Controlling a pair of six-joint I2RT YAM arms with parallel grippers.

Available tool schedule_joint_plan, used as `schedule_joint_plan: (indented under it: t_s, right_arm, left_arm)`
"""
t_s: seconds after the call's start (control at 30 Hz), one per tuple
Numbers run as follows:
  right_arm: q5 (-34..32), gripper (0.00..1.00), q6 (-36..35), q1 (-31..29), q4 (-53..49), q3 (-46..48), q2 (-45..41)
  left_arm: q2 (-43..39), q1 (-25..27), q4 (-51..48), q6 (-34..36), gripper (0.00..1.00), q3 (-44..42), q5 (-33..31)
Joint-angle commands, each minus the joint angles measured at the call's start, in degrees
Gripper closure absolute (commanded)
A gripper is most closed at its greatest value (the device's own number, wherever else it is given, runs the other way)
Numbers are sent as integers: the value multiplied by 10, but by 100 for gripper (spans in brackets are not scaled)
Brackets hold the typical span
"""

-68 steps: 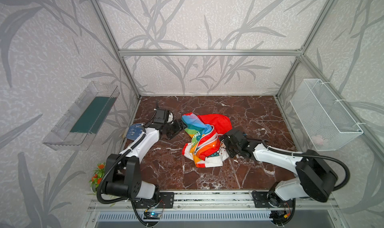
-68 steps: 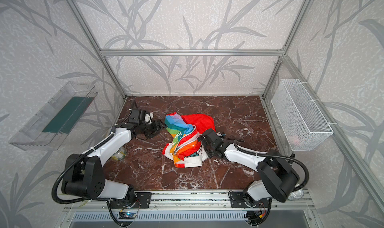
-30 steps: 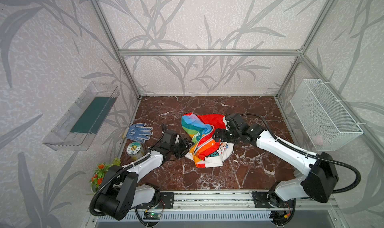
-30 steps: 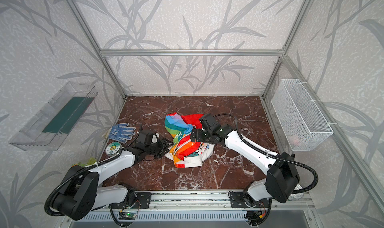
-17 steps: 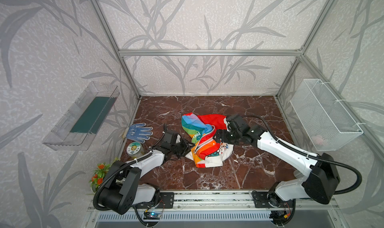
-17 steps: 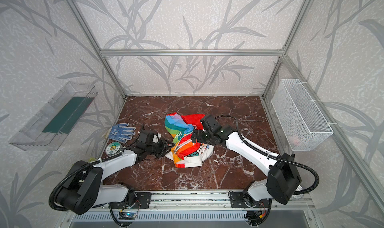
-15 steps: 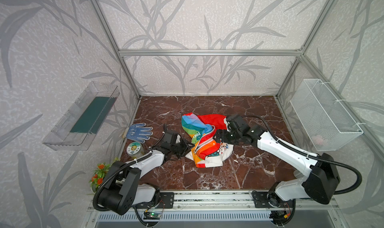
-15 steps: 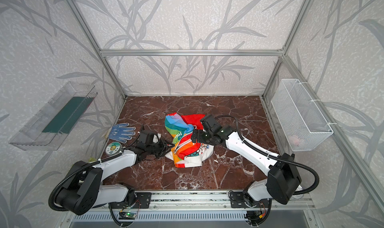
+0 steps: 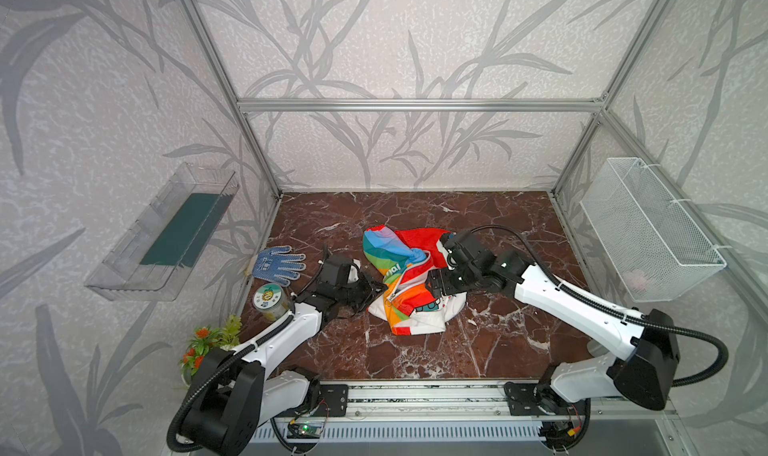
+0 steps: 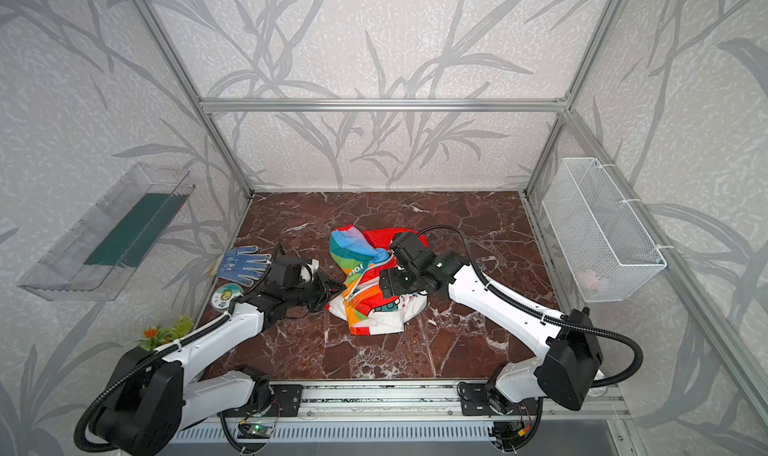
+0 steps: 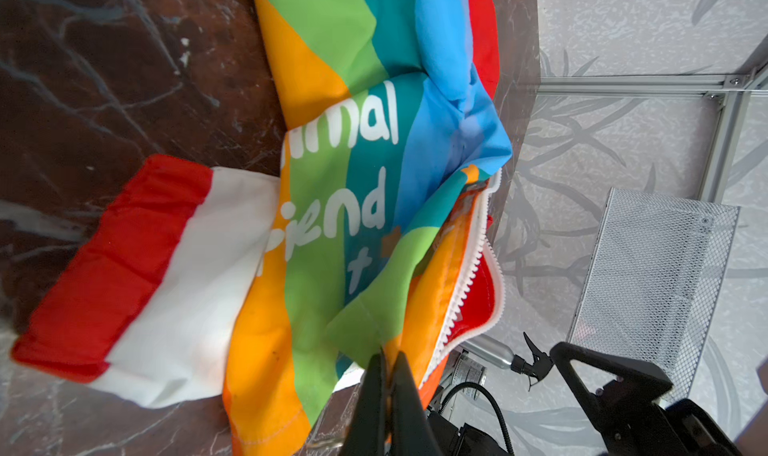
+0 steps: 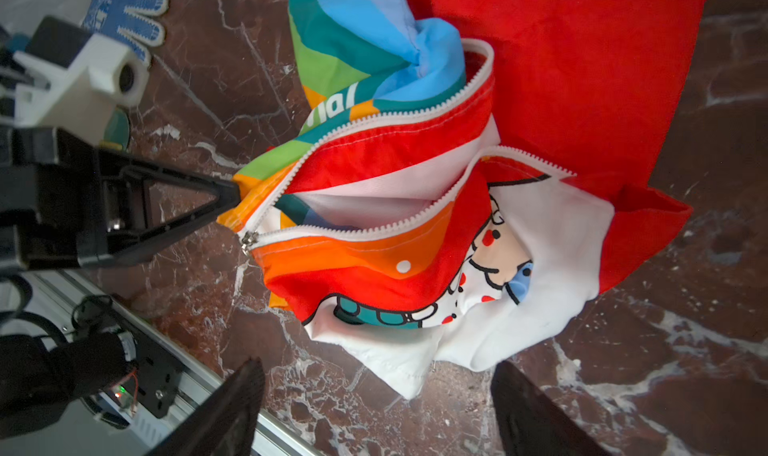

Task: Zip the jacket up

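Two claws meet at the jacket [image 9: 409, 304], which lies crumpled mid-worktop [image 9: 415, 358] with its white zipper [image 12: 332, 237] undone. The left claw [image 11: 385, 360] is pinched tight on the jacket's rainbow edge, just beside the zipper slider [image 12: 248, 240]. The right claw [image 12: 376, 366] is spread wide over the cartoon-printed white side, gripping nothing.
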State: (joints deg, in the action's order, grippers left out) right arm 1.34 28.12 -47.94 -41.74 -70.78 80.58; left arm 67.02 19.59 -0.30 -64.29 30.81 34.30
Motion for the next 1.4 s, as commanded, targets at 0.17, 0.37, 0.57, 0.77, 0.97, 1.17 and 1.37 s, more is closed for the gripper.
schedule_joint_plan:
  t_s: [0.17,0.37,0.57,0.77,0.97,1.17,1.37]
  right_arm:
    - [-74,31,-160,-97,-96,-81,-18]
    - [-259,46,-157,-210,-155,-162,28]
    - [-372,51,-219,-300,-25,-108,26]
    - [-326,51,-382,-329,364,113,-62]
    - [-293,52,-481,-330,579,238,-87]
    - [-378,57,-513,-316,630,215,-21]
    - [-486,59,-540,-314,672,181,52]
  left_arm:
    - [-16,0,-55,2,100,101,35]
    - [-8,3,-67,-9,100,140,63]
    - [-34,4,-85,-8,100,151,71]
    - [-38,8,-82,-11,100,162,78]
    - [-50,10,-66,-26,100,153,77]
    - [-55,10,-50,-38,100,145,87]
    - [-65,12,-36,-51,100,140,83]
